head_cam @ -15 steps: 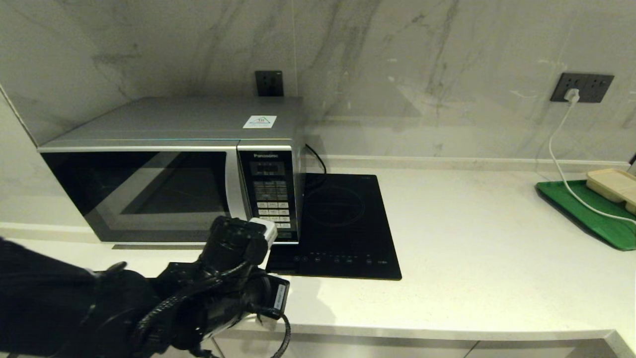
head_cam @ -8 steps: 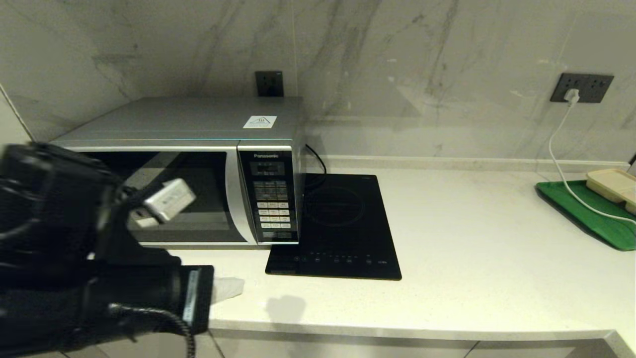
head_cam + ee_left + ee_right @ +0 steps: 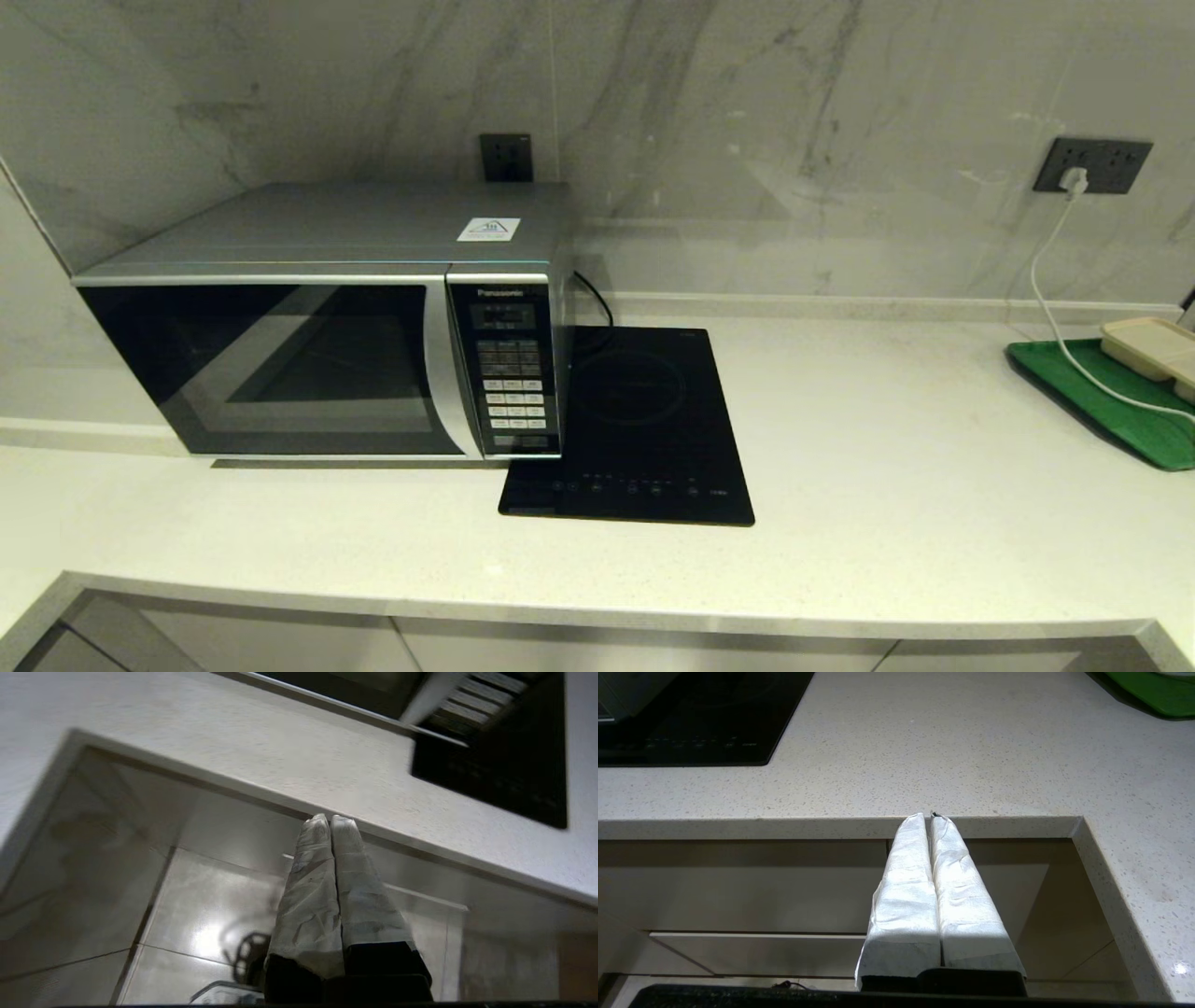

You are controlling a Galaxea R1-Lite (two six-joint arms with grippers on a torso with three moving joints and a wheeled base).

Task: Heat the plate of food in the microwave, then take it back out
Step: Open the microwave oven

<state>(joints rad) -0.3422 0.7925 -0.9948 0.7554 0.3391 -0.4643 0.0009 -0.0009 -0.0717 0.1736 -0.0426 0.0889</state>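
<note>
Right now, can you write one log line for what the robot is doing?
microwave: door shut | plate: not visible | left end effector: shut, empty, above counter height | right end effector: shut, empty, parked

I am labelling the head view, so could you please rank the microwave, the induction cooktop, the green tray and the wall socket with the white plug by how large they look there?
Largest to smallest in the head view:
1. microwave
2. induction cooktop
3. green tray, though the frame edge cuts it off, so its true extent is unsure
4. wall socket
</note>
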